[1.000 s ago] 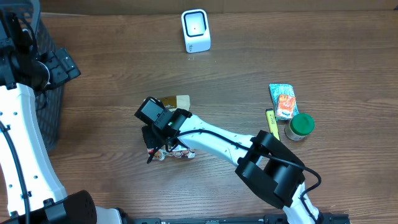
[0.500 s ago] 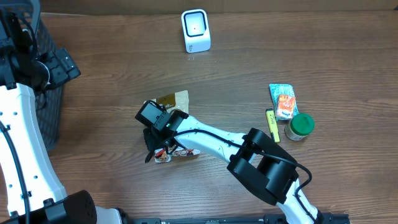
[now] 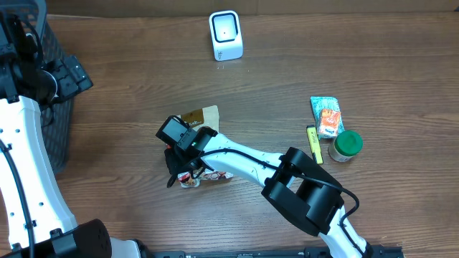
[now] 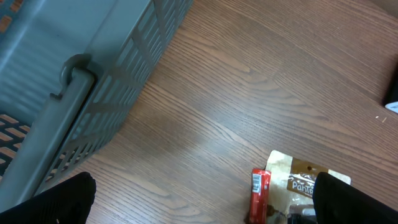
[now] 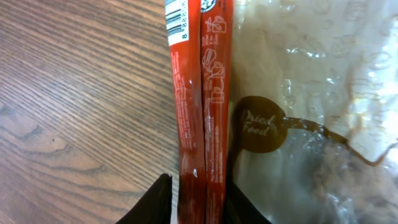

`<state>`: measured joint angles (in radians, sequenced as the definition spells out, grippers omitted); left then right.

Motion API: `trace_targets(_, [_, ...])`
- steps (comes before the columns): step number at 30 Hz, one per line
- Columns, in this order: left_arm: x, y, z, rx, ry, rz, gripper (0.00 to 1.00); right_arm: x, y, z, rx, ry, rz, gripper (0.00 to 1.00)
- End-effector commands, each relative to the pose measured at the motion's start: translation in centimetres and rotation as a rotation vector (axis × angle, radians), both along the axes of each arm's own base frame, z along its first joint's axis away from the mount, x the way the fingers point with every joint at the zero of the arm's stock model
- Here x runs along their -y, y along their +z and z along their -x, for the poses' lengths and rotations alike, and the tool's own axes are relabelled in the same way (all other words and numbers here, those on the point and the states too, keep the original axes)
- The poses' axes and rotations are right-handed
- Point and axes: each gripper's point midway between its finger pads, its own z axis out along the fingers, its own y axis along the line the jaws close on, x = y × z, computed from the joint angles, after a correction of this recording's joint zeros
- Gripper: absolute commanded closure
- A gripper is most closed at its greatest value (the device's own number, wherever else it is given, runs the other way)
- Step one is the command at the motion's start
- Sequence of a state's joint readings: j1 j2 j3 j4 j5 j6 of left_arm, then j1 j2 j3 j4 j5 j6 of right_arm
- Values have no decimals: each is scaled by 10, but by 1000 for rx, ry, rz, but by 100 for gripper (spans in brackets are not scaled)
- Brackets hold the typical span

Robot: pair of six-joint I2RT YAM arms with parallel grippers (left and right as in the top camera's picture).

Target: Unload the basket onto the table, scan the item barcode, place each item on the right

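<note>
From above, the desk (image 3: pixel 287 79) has its widest bare stretch across the middle and far right. The white scanner (image 3: pixel 226 34) stands at the far edge, well apart from everything else. A dark basket (image 3: pixel 61 122) lines the left edge. Near the right edge sit an orange packet (image 3: pixel 328 116), a yellow pen (image 3: pixel 314 145) and a green-lidded jar (image 3: pixel 346 145), close together. My right pincer (image 3: pixel 185 172) is down at the centre-left, over the near end of the red stick packet (image 3: pixel 193 178). That packet lies flat beside a tan pouch (image 3: pixel 202 116).

On the left wrist camera, the basket wall fills the upper left and bare wood runs away to the right. The left pincer (image 4: pixel 199 208) is spread wide, its two fingers at the bottom corners. The red stick lies ahead between them and clear of both, its barcode (image 4: pixel 256 182) facing up.

On the right wrist camera, the red stick runs straight away from the pincer, with bare wood on its left and the pouch touching its right side. The fingertips (image 5: pixel 155 202) sit close against its two long edges at the near end. I cannot tell whether they truly pinch it.
</note>
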<state>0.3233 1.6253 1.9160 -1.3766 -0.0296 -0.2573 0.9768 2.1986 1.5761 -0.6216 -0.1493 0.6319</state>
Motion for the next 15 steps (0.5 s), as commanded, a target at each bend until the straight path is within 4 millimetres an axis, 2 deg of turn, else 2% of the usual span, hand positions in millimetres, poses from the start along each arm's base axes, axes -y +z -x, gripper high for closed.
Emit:
trace_targets(1, [-1,6,-1,17,-5,-6,0,2,-7,6,-21,17,15,73])
trace_targets(6, [-1,6,-1,17,-5,-6,0,4,-6,6,-23,17,19,74])
trace_targets(15, [-1,6,-1,17,-5,-6,0,4,-6,6,-22,17,19,93])
